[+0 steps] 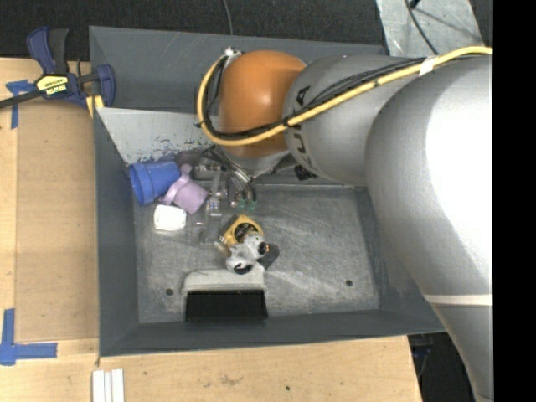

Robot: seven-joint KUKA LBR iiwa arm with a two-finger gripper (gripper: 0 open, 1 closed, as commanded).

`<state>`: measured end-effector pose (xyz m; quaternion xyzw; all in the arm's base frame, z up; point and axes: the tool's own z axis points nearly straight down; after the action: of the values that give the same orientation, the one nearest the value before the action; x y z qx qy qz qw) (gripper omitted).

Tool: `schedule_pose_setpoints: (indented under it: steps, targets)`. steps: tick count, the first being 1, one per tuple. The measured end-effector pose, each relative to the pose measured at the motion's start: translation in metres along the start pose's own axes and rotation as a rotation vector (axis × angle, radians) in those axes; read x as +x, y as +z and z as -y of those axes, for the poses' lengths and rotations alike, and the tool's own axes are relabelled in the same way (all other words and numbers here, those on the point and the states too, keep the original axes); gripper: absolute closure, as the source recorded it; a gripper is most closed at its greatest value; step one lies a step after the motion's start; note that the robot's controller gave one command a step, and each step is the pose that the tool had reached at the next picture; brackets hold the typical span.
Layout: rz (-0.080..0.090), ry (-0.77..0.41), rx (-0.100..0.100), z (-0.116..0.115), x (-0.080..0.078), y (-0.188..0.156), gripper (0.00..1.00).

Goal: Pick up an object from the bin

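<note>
My gripper point(219, 198) hangs below the orange wrist cover, over the back left part of the bin floor. Just left of it lies a lilac plastic piece point(188, 195), touching a blue cup point(152, 181) that lies on its side near the back left corner. A small white block point(169, 218) rests in front of the lilac piece. A yellow, white and black toy point(244, 245) lies just in front of the gripper, toward the bin's middle. Nothing shows in the gripper's grasp.
A black rectangular block point(226, 303) lies against the front wall. The arm's large grey body covers the bin's right side and back right corner. Bare floor shows to the right of the toy.
</note>
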<state>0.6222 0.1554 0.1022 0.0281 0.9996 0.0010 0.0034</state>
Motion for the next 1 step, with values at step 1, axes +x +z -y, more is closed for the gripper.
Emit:
schedule_pose_setpoints:
  steps: [1]
  targets:
    - [-0.005,-0.059,0.003,-0.0191,0.0046,0.0263,0.00]
